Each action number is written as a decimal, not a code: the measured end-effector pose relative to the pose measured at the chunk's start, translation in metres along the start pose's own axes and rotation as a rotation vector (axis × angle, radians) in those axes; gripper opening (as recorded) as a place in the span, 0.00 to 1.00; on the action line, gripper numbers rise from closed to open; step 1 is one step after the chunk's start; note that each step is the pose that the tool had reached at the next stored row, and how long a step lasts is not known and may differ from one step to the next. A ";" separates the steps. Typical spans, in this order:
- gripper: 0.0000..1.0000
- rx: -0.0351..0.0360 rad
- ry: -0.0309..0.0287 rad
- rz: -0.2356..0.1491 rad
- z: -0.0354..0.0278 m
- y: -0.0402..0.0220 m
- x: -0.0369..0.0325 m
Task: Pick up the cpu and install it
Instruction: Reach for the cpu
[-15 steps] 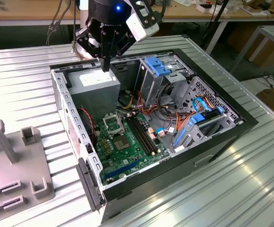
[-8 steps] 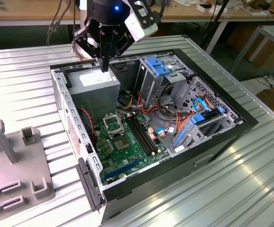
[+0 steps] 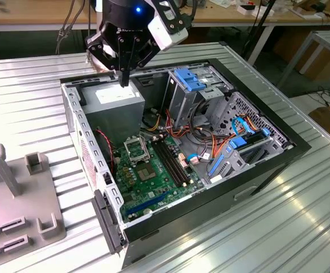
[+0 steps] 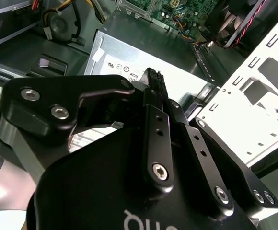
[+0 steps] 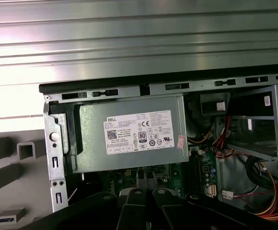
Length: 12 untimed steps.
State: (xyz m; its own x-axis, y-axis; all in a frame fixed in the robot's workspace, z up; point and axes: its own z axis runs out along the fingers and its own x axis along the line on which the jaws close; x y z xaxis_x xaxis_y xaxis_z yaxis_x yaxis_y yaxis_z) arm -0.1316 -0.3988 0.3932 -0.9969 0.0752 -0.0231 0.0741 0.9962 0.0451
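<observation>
The cpu (image 3: 135,149), a small flat square with a black border and dull grey centre, lies flat on the green motherboard (image 3: 153,185) inside the open computer case. My gripper (image 3: 124,82) hangs well above and behind it, over the grey power-supply box (image 3: 116,105). Its two black fingers are pressed together, and I see nothing between them. In the second wrist view the shut gripper (image 4: 153,76) points down at the power-supply box (image 4: 144,43). In the first wrist view the gripper (image 5: 146,179) pokes in below the labelled power-supply box (image 5: 129,134).
Long black memory slots (image 3: 173,162) run beside the cpu. A drive cage with blue clips (image 3: 188,79) and orange and blue cables (image 3: 222,142) fill the case's right half. A grey fixture (image 3: 17,187) stands on the ribbed metal table (image 3: 267,216) at the exterior view's left.
</observation>
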 end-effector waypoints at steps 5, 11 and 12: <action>0.11 0.0001 0.0002 0.000 0.0000 -0.0001 0.0015; 0.11 0.0001 0.0002 0.000 -0.0001 -0.0003 0.0039; 0.11 0.0000 0.0003 0.000 -0.0001 -0.0003 0.0042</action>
State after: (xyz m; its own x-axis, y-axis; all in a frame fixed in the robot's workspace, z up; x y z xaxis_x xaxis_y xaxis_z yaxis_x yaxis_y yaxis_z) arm -0.1358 -0.3988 0.3932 -0.9969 0.0753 -0.0228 0.0742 0.9962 0.0450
